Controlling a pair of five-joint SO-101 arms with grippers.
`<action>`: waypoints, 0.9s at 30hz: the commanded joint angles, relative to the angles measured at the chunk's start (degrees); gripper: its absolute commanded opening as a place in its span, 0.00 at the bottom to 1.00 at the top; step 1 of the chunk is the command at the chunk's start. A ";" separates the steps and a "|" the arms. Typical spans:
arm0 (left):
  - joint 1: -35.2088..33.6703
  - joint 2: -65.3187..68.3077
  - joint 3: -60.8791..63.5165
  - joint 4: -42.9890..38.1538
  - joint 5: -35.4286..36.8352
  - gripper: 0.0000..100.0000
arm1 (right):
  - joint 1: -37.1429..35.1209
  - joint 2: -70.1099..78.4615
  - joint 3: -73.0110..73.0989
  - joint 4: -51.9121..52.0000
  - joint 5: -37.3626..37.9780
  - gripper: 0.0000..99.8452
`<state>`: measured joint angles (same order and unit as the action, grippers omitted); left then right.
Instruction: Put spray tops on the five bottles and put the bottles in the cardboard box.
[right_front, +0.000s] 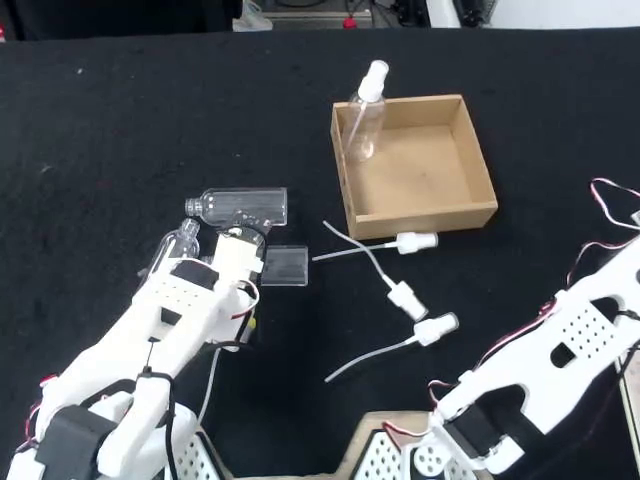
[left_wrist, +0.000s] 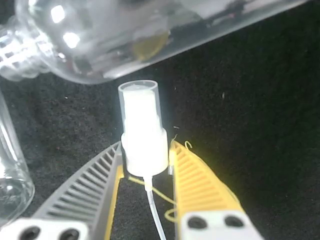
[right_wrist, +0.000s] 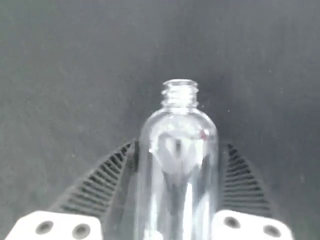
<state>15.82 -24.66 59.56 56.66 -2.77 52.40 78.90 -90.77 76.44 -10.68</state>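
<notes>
- black cloth table cover (right_front: 120, 110): matt, faintly fuzzy
- brown square cardboard box (right_front: 420, 217): matt, plain
- clear round plastic bottle (right_wrist: 177, 150): glossy, smooth, ridged at the neck
- white plastic spray top (left_wrist: 144, 135): smooth, slight sheen
- fingers (left_wrist: 197, 185) of the left gripper (left_wrist: 146, 147): ribbed matt plastic

One bottle (right_front: 365, 120) leans inside the cardboard box (right_front: 420, 218), three spray tops (right_front: 405, 298) before it, three bottles (right_front: 245, 205) leftward

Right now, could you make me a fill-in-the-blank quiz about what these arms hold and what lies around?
The spray top is gripped by the ___ end effector.
The bottle in the right end effector wears ___ spray top.
The cardboard box holds ___ capped bottle.
On the table, ___ loose spray tops lie near the box.
Missing: left; no; one; three.
</notes>
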 joint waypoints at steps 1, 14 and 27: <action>-0.66 -0.44 0.13 -0.70 0.00 0.08 | 0.70 -2.51 -3.47 3.69 -0.44 0.12; -0.66 -0.70 0.13 -0.70 0.00 0.08 | -5.98 -11.21 -4.62 24.88 3.25 0.14; -0.66 -0.79 -0.04 -0.62 0.00 0.08 | -7.74 -30.46 31.34 24.79 11.87 0.14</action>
<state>15.82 -24.66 59.56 56.66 -2.77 47.30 58.07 -67.82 99.30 -1.54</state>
